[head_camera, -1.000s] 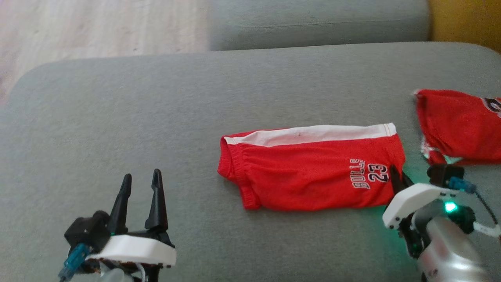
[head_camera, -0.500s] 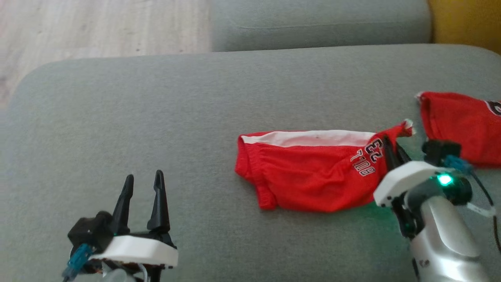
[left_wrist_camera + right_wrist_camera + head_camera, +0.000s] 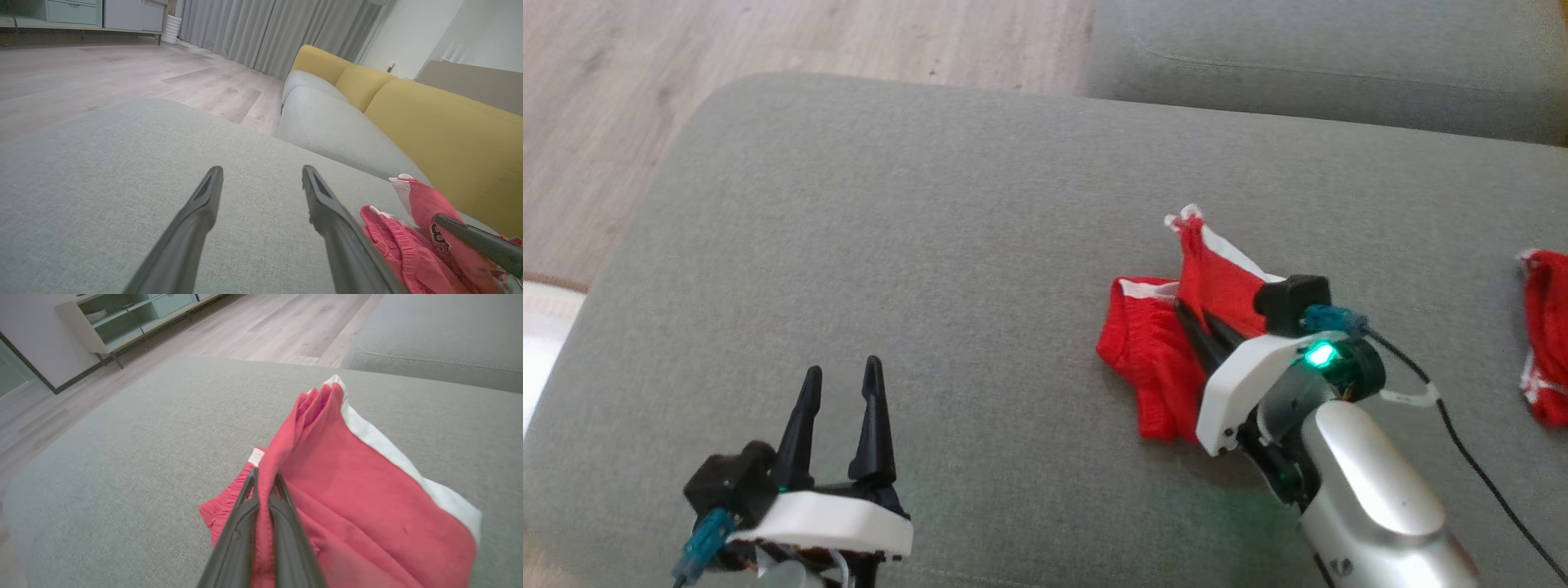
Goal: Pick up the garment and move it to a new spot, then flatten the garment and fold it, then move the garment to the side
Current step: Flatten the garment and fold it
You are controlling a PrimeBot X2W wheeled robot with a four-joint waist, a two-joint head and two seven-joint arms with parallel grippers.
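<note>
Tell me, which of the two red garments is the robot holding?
The red shorts with the white stripe: the right gripper is shut on them, one end lifted. The other red garment lies apart, further to the right, untouched.

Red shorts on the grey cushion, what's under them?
The red shorts lie on the grey cushion, one end lifted in the shut right gripper. Grey fabric shows around them; the patch beneath the bunched part is covered.

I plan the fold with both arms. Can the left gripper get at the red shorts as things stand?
Probably yes. The left gripper is open, and bare grey cushion lies between it and the red shorts. The right gripper, shut on the shorts' raised end, leaves the low end free.
</note>
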